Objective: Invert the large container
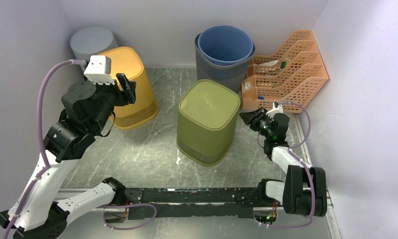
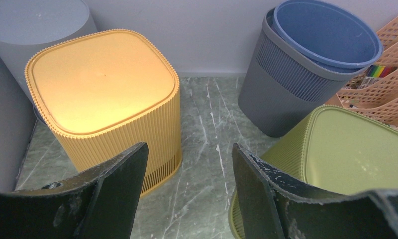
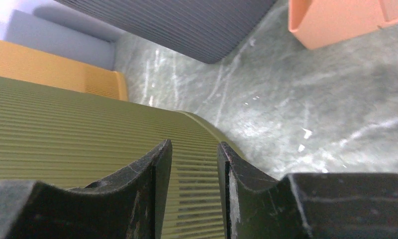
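Plainly, the ribbed olive container (image 1: pixel 208 119) stands bottom-up.

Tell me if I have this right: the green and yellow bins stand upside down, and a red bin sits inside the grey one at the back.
Not quite: the blue bin, not a red one, sits inside the grey bin, as the top view shows. The green bin and yellow bin do stand upside down.

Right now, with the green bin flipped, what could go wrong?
The right pincer sits close beside the green bin; pulling back askew could shove it. The orange rack is just behind that arm; a wide retreat might hit it. The left pincer hangs by the yellow bin and could bump it.
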`<act>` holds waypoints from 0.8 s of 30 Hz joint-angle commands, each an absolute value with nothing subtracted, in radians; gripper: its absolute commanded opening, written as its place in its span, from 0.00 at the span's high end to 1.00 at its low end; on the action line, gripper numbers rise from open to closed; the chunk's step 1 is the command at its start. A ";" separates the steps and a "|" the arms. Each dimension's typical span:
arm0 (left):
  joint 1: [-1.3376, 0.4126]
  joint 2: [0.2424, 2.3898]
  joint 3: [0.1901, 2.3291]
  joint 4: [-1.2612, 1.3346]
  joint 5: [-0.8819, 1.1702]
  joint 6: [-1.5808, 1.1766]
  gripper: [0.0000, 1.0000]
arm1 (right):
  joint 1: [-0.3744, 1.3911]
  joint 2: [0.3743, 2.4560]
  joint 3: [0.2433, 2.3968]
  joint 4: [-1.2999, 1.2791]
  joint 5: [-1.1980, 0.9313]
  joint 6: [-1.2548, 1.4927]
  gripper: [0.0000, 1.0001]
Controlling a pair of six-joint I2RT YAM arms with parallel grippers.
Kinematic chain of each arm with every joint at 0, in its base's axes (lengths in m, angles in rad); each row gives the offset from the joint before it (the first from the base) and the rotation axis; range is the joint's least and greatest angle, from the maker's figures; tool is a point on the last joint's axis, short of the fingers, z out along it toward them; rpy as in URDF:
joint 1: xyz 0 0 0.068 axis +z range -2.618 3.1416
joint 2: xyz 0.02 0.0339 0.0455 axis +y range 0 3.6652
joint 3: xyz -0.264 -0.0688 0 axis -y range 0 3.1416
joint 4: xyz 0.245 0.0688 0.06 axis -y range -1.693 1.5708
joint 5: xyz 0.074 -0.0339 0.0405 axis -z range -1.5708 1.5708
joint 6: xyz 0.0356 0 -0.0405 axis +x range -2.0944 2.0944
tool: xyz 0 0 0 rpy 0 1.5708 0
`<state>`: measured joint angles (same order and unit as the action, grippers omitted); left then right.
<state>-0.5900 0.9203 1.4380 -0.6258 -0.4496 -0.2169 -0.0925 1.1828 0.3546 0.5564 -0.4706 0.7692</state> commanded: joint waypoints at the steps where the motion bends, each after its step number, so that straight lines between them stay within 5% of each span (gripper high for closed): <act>1: -0.588 0.931 1.445 -0.619 -0.450 -0.220 0.26 | -0.093 1.109 0.373 0.260 -0.366 0.631 0.62; 10: -0.588 0.969 1.492 -0.605 -0.382 -0.217 0.25 | 0.009 1.194 0.413 0.312 -0.325 0.636 0.65; 24: -0.587 0.996 1.529 -0.608 -0.249 -0.195 0.24 | 0.585 1.531 0.734 0.346 -0.007 0.661 0.66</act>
